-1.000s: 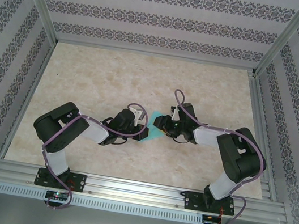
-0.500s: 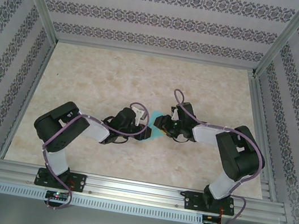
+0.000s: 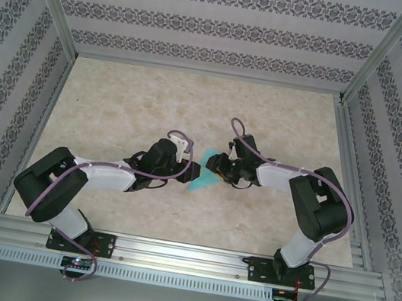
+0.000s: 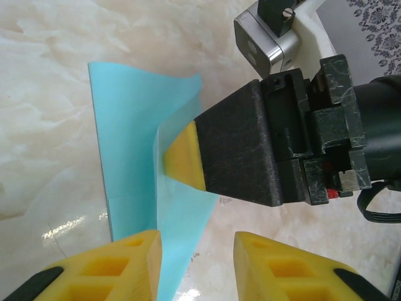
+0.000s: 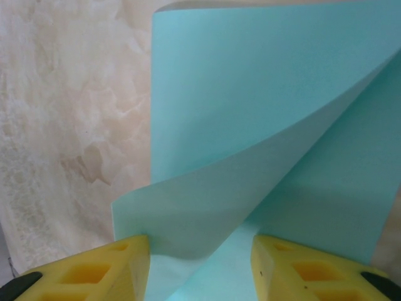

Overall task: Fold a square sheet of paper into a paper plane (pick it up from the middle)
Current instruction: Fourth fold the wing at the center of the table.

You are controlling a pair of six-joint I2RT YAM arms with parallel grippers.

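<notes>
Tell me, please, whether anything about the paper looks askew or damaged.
Yes: the square sheet of paper does not lie flat. One flap stands off the table in a soft curl, not a pressed crease, between the open fingers of the right gripper. I see no tear.

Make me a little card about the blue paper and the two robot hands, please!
paper: thin turquoise paper sheet, partly folded, one flap curling up
where: lying on the beige marble-look table, between the two hands
left: left hand open, at the paper's edge
right: right hand open, the curled flap passing between its jaws
plane finished: not yet
</notes>
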